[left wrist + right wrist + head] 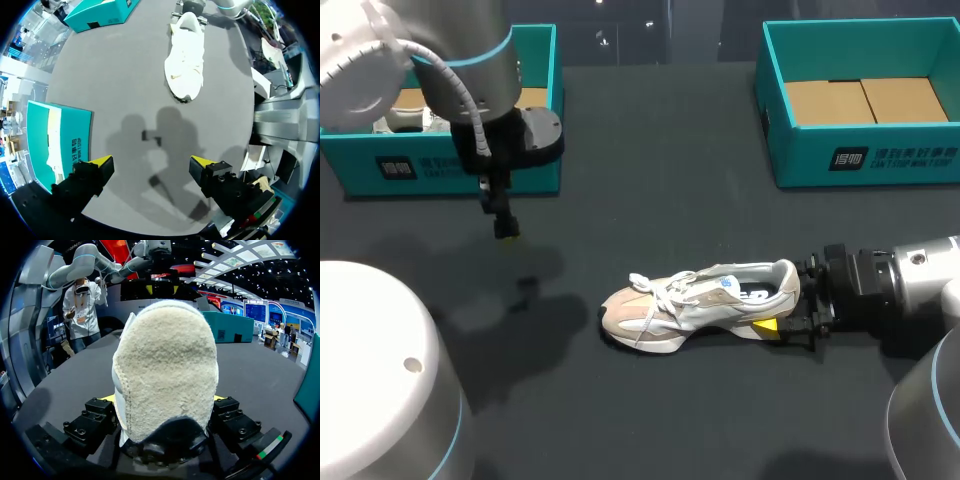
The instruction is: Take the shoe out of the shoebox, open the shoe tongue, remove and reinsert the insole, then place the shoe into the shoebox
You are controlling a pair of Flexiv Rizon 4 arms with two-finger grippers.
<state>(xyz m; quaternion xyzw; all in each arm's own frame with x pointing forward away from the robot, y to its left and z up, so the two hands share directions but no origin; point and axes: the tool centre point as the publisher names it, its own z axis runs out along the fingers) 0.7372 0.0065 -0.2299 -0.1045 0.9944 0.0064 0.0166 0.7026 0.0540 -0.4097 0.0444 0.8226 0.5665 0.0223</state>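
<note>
A beige and white shoe (690,305) stands upright on the dark table, toe toward my left. My right gripper (785,300) comes in from the right and is shut on the shoe's heel, one yellow fingertip (767,325) showing beside the sole. In the right wrist view the fleecy heel of the shoe (165,375) fills the space between the fingers of my right gripper (164,399). My left gripper (505,228) hangs open above the bare table in front of the left shoebox (450,165). In its wrist view, the left gripper (151,161) holds nothing and the shoe (186,60) lies well ahead.
A second teal shoebox (860,160) with a cardboard floor stands at the back right. The left shoebox (60,135) sits close beside my left gripper's finger, with something white inside. The other shoebox (100,12) is far ahead.
</note>
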